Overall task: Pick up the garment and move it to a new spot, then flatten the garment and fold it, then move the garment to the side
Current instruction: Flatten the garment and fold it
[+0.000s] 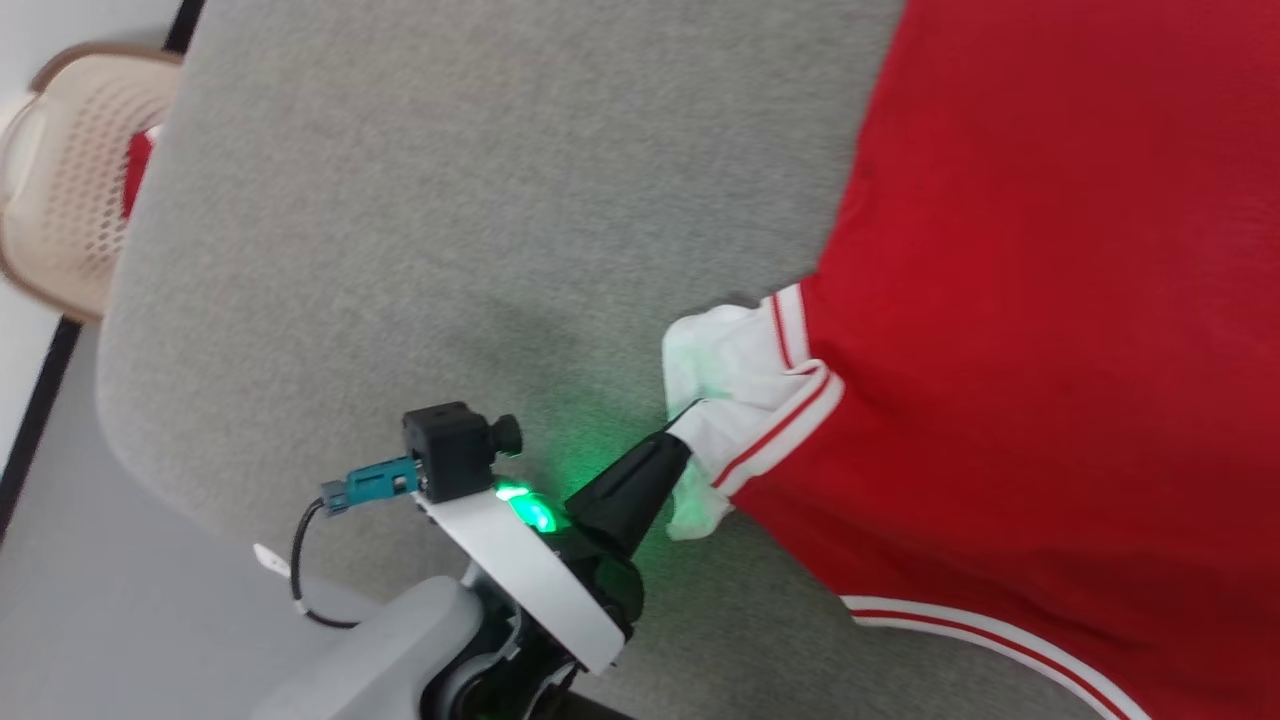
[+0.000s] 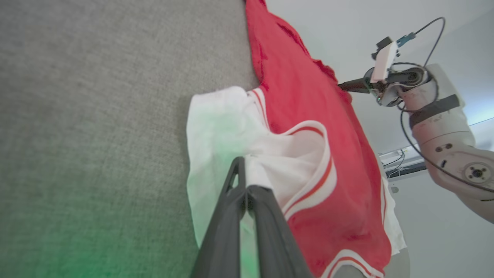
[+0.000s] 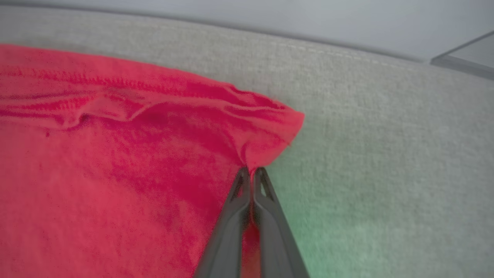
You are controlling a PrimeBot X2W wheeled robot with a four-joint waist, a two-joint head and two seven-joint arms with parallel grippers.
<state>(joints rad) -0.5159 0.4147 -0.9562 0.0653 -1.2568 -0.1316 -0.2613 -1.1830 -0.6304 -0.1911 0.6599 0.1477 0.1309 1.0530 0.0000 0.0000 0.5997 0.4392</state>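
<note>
The grey padded surface (image 1: 400, 200) extends past both my grippers. The garment (image 1: 1050, 300) lies on it, mostly spread, between them. My left gripper (image 1: 686, 418) is clamped on the white sleeve panel (image 1: 740, 370) at its tips. My right gripper (image 3: 252, 172) is clamped on a red corner (image 3: 270, 131), possibly the hem; the view is blurred. Flattening appears to be in hand. Folding and moving aside are not yet done.
</note>
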